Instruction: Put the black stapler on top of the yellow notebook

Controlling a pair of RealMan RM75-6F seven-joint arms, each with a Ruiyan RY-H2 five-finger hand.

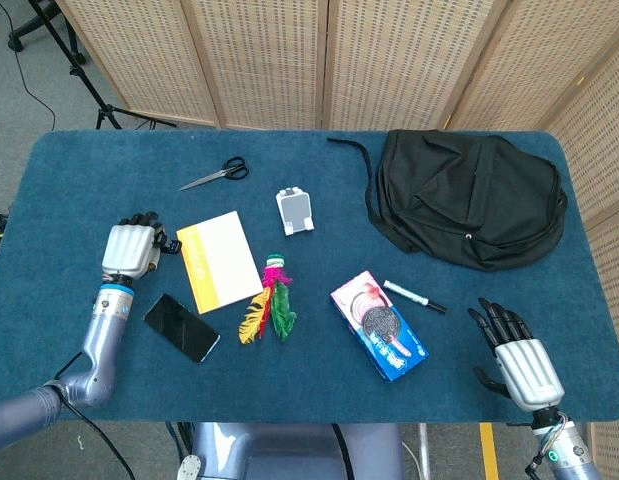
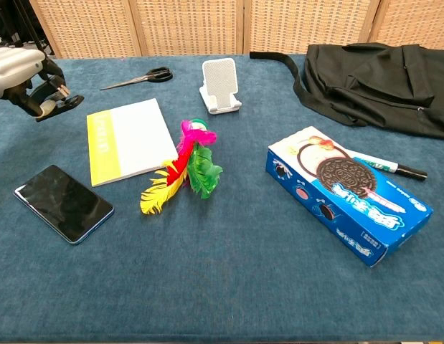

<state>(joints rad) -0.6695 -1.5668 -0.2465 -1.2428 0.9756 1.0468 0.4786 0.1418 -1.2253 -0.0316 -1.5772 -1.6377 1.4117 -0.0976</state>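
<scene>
I see the blue surface stretching across both my views, and the biggest thing on it is the black backpack, slumped at the far right. Next in size, the yellow notebook lies flat left of centre, its yellow spine strip toward my left hand. The blue cookie box lies on its side to the right of the middle, with a marker just beside its far edge. A dark phone lies face up near the notebook's near-left corner, apart from it. My left hand hangs just left of the notebook, lifted off the surface in the chest view, its fingers wrapped around the black stapler, whose nose points toward the notebook without reaching over it. My right hand rests at the near right corner with its fingers spread and holding nothing. A feathered shuttlecock lies against the notebook's right edge, a white phone stand stands upright beyond it, and scissors lie at the far left.
</scene>
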